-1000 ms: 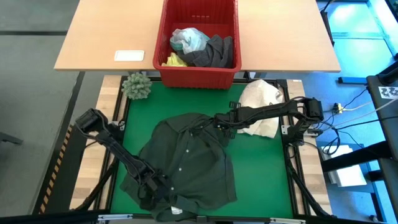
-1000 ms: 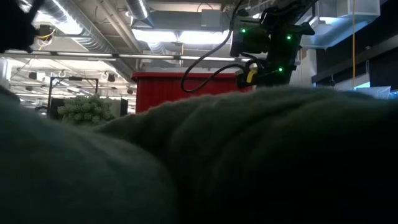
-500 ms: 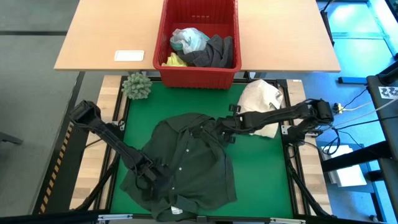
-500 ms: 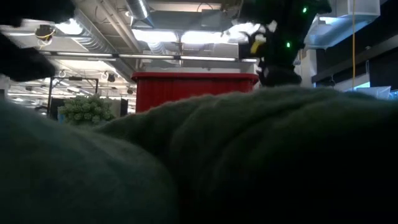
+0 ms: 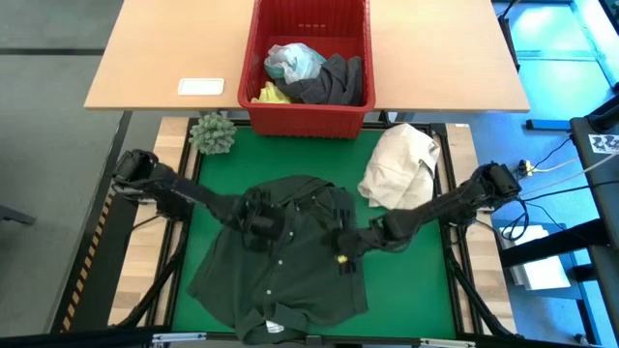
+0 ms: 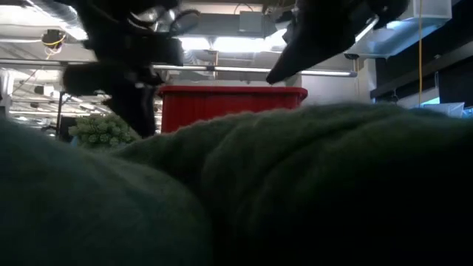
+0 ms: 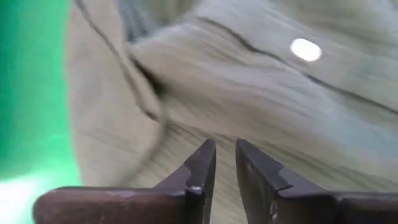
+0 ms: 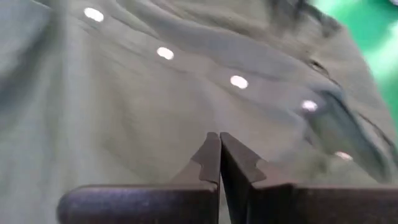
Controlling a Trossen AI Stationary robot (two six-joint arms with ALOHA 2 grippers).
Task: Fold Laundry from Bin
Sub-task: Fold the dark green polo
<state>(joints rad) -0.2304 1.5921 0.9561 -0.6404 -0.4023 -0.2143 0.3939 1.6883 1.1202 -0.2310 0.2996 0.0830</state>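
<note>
On my right wrist feed, the right gripper has its two fingers pressed together with nothing between them, and the buttoned front of the dark green shirt fills the view just ahead of the tips. From above, the right gripper sits over the shirt's right half, near its edge.

The left gripper shows a narrow gap between its fingers — no cloth is caught in it. Shirt fabric lies directly ahead of the tips, with a strip of the green mat off to one side. In the overhead feed I read the left gripper over the shirt's upper left area, well apart from the right one.

The shirt lies spread and rumpled on the green mat. Beyond the right gripper, a cream-white cloth bundle rests near the mat's far right corner; beyond the left, a green spiky ball sits at the far left corner.

Farther out, the red bin stands on the wooden table — it holds turquoise, yellow and grey garments. A white card lies left of the bin.

The low feed is mostly blocked by shirt cloth; the bin shows behind it.
</note>
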